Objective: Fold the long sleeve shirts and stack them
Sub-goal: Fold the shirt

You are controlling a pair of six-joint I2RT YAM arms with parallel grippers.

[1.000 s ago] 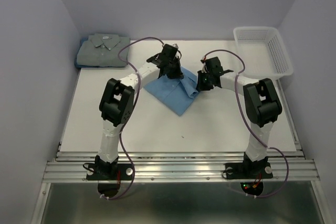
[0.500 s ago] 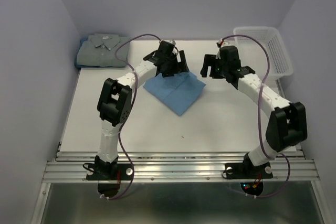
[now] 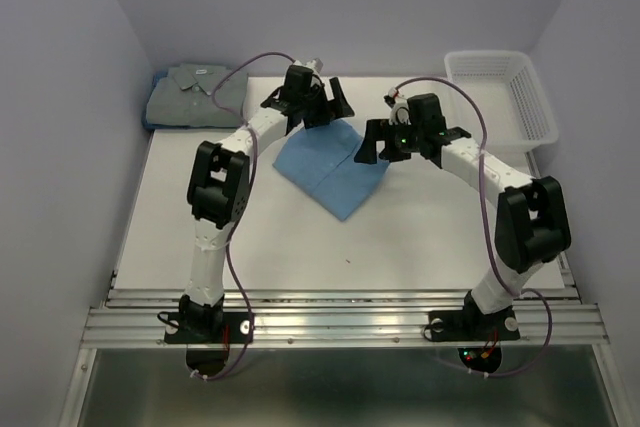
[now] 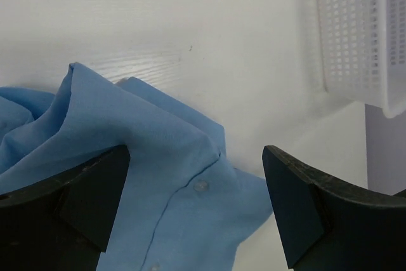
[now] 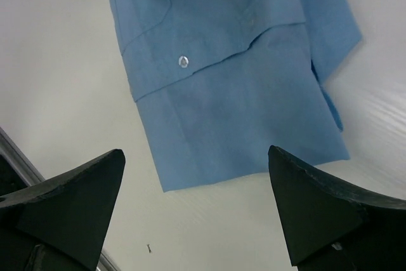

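The sky-blue long sleeve shirt (image 3: 330, 169) lies folded on the white table (image 3: 180, 237), a little behind its middle. My left gripper (image 3: 325, 105) hangs open above the shirt's far edge; in the left wrist view the left gripper (image 4: 195, 157) shows the blue shirt (image 4: 146, 144) with its buttons between wide jaws, not touching. My right gripper (image 3: 372, 143) hovers open over the shirt's right corner; in the right wrist view the right gripper (image 5: 195, 157) frames the blue shirt (image 5: 222, 61) from above. The grey-green shirt (image 3: 195, 95) sits folded at the back left corner.
A white mesh basket (image 3: 505, 97) stands at the back right corner, also seen as the basket (image 4: 361, 30) in the left wrist view. Walls close in the table on the left, back and right. A metal rail (image 3: 340, 322) runs along the near edge.
Both grippers were shut on the blue shirt's far edge; they have opened, let go and lifted off. The right arm swung out right, then back over the shirt's corner.
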